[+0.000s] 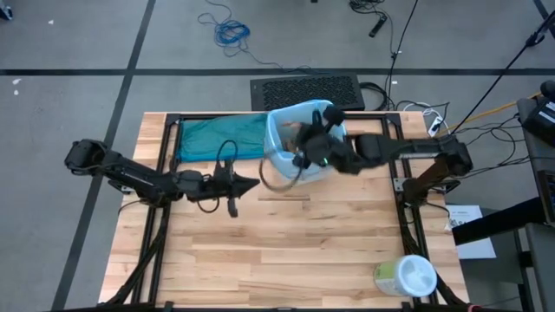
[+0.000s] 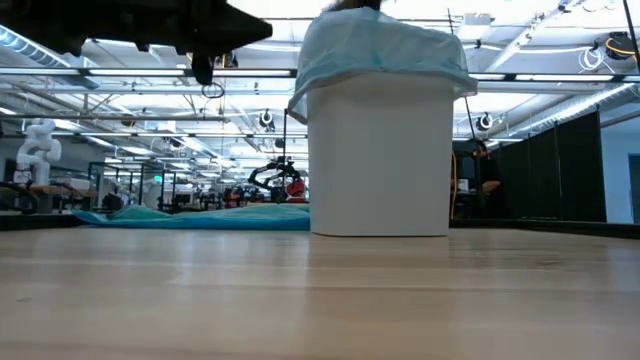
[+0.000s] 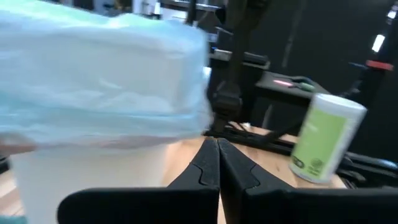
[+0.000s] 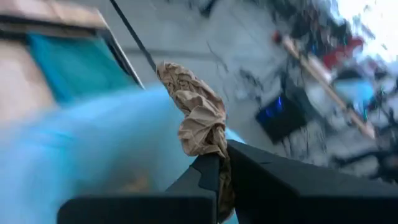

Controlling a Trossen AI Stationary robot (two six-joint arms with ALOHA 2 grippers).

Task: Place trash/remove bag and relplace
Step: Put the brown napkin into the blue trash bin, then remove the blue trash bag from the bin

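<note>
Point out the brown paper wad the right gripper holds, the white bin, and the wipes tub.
brown paper wad (image 4: 199, 118): right wrist view, crumpled middle.
white bin (image 2: 380, 160): low view, front wall.
wipes tub (image 1: 406, 277): high view, white lid.

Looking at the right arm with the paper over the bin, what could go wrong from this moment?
The right pincer grips only the lower end of the brown paper wad; when released it might snag on the fingers or fall outside the white bin. The pincer is also close to the light-blue bag folded over the rim, so it may pull the liner loose. The left pincer, shut beside the bin, could nudge it.
</note>
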